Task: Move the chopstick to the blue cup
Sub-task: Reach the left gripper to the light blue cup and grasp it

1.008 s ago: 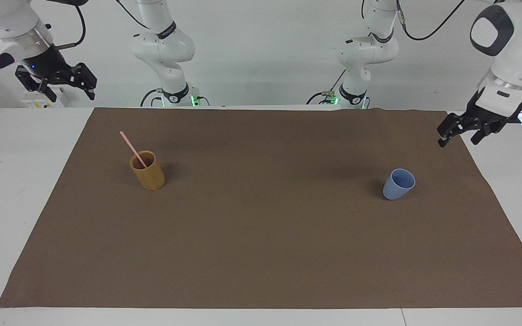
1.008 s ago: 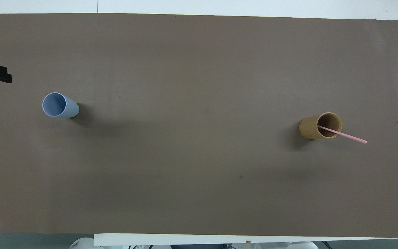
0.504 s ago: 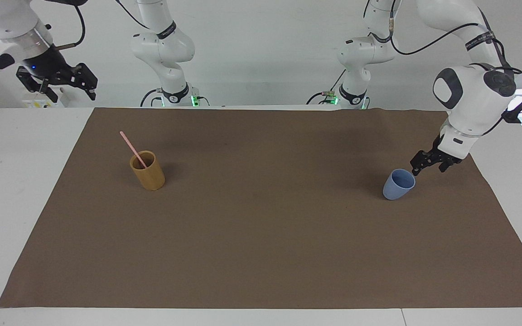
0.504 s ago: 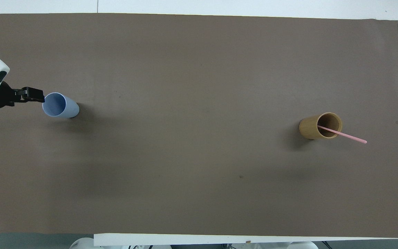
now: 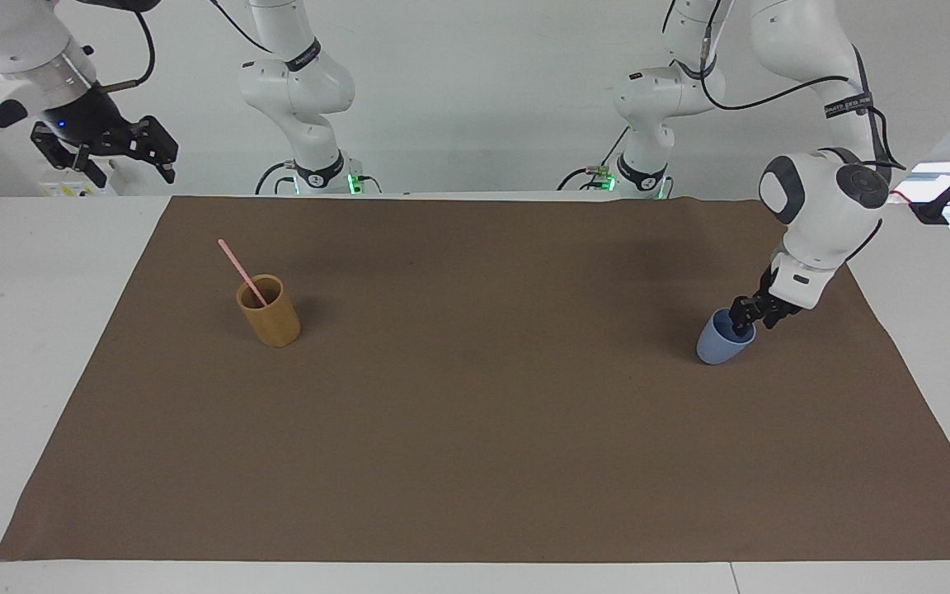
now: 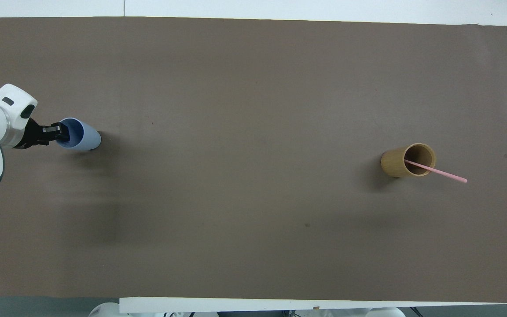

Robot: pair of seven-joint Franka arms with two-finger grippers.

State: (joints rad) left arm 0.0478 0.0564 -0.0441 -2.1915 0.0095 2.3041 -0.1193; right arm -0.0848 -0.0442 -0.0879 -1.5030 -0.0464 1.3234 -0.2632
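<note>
1. Gripper state. The fingers (image 5: 160,147) of the right gripper (image 5: 133,165) stand spread, with nothing between them. The left gripper (image 5: 745,320) is at the rim of the blue cup (image 5: 718,348). It has not yet clamped the rim.

2. Task progress.
- Brown mat (image 5: 475,429): covers most of the table and carries both cups, which stand well apart.
- Tan cylindrical cup (image 5: 273,318): stands upright toward the right arm's end of the table.
- Blue cup: stands upright toward the left arm's end, about as near to the robots as the tan cup. It holds no stick.
- Chopstick (image 5: 236,264): its lower end sits inside the tan cup. It leans on that cup's rim, with its upper half tilted out toward the right arm's end of the table.

Judgement: the transfer has not begun. The chopstick has yet to be grasped, lifted out, carried the length of the mat and lowered into the blue cup. The contact at the blue cup is probably meant to steady it or move it.

3. Arm pose.
- Left arm: reaches down from its base, wrist bent steeply, with the gripper tip at the part of the cup rim nearest that arm's end of the table.
- Right arm: waits raised, its gripper over the bare tabletop off the mat's corner and clear of the tan cup.
</note>
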